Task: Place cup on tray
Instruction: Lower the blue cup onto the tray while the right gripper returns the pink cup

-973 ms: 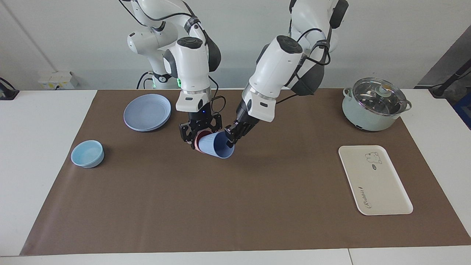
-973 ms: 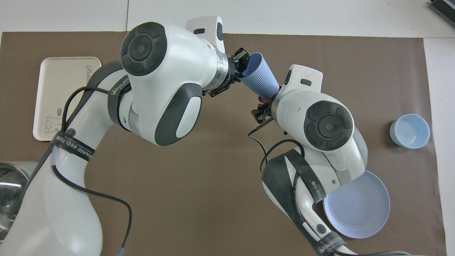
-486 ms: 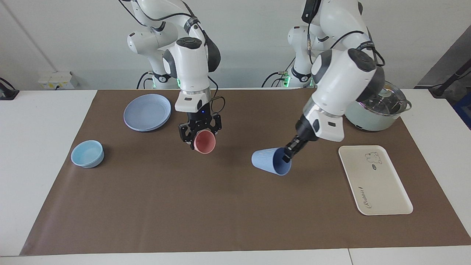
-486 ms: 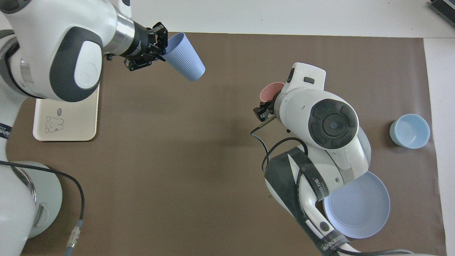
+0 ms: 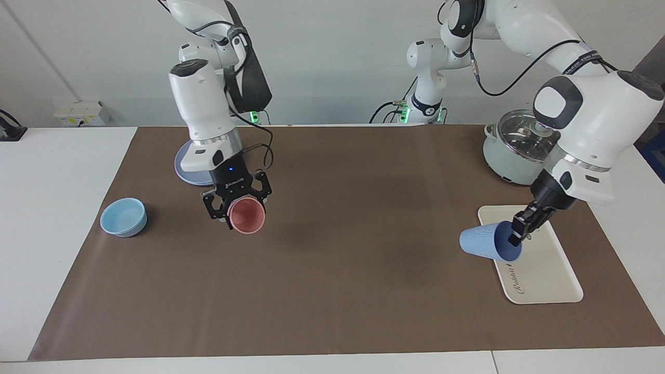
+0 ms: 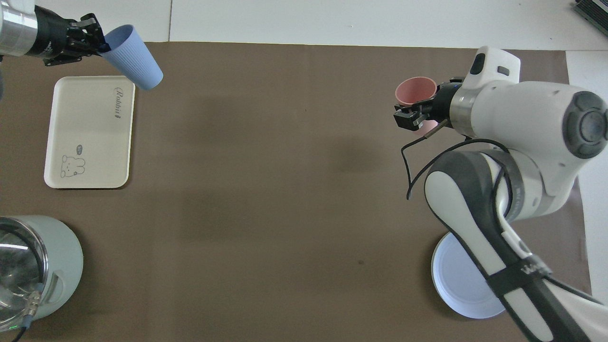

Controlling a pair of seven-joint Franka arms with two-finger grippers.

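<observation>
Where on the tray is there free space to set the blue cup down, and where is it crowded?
The whole tray is bare apart from its printed bear and script, so any part takes the cup, now tilted in the left end effector at the tray's script end. It is tighter at the bear end, beside the pot. The brown mat between both arms is also bare.

My right arm covers part of the blue plate (image 5: 182, 169) in both views. The overhead view's edge cuts off the lidded pot (image 6: 42, 266), and my left arm beyond the wrist.
</observation>
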